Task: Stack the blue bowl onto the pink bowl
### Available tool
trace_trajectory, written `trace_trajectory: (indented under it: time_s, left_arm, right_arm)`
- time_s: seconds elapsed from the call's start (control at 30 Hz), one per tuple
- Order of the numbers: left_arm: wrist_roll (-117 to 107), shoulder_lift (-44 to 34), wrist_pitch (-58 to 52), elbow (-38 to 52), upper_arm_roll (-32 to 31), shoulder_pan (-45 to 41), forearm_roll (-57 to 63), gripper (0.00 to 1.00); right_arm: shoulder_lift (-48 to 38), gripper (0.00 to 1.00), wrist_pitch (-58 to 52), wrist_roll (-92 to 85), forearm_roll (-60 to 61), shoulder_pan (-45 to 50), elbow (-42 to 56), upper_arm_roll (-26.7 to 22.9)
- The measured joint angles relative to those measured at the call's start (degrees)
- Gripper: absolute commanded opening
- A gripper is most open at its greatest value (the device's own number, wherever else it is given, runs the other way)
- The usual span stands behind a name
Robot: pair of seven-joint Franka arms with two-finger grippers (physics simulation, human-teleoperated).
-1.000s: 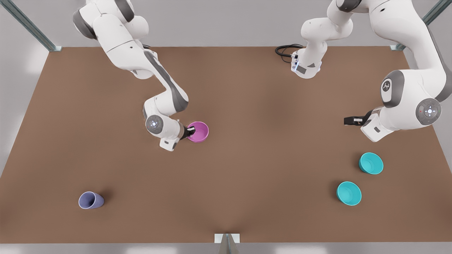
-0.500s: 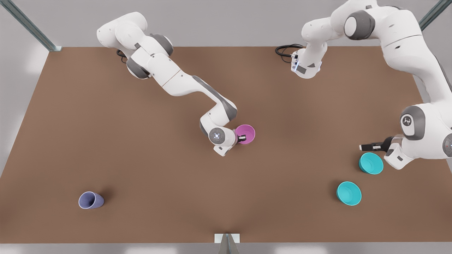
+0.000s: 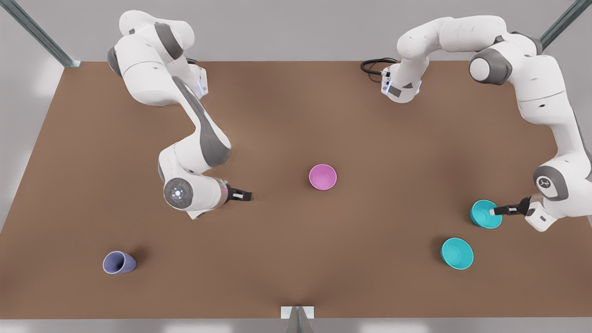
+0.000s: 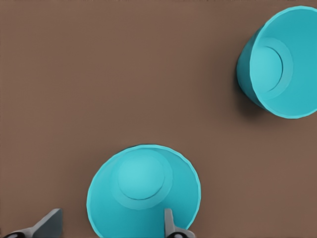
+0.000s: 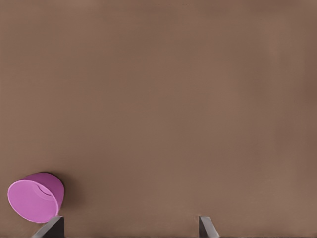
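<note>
The pink bowl (image 3: 323, 176) stands upright near the table's middle; in the right wrist view the pink bowl (image 5: 34, 197) is apart from the fingers. My right gripper (image 3: 245, 195) (image 5: 130, 229) hangs open and empty toward the front view's left of it. At the front view's right sits the blue bowl (image 3: 485, 214) (image 4: 143, 191). My left gripper (image 3: 497, 211) (image 4: 110, 229) is open over it, one finger (image 4: 171, 228) inside the rim, the other finger (image 4: 49, 225) outside.
A second teal bowl (image 3: 457, 253) (image 4: 282, 62) sits close beside the first, nearer the table's front edge. A lavender cup (image 3: 119, 262) stands upright at the front left. A black cable (image 3: 374, 67) loops by the far arm base.
My right gripper carried the pink bowl toward the middle, let it go and drew back to the front view's left. My left gripper came down onto the teal bowl's rim.
</note>
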Motion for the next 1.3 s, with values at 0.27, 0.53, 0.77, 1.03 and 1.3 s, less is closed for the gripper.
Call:
trace_trajectory:
  time_s: [0.27,0.53,0.77,1.03,1.3]
  left_arm:
    - [5.18,2.39,4.46,0.0,0.0,0.7,-0.33,0.8]
    - [8.01,3.7,5.57,-0.01,-0.09,0.47,-1.1,0.21]
    - [9.22,3.28,4.42,2.94,-0.33,-0.32,-0.93,0.21]
    - [7.16,-7.01,-9.93,6.58,-14.96,-4.05,-0.28,0.21]
    - [-4.59,-5.47,-16.06,6.41,-16.96,-28.51,4.7,0.21]
  right_arm:
    - [-23.06,1.0,-15.21,-12.93,-19.22,-2.07,-2.46,-1.67]
    - [-33.56,1.0,-12.82,-21.41,-15.3,-3.75,-18.77,-5.56]
    - [-29.73,1.0,-12.41,-26.38,-14.69,-2.87,-17.28,-5.71]
    - [-29.26,1.0,-13.19,-30.12,-14.67,-3.15,-16.98,-5.69]
    - [-28.94,1.0,-13.33,-32.48,-14.89,-3.2,-17.23,-5.73]
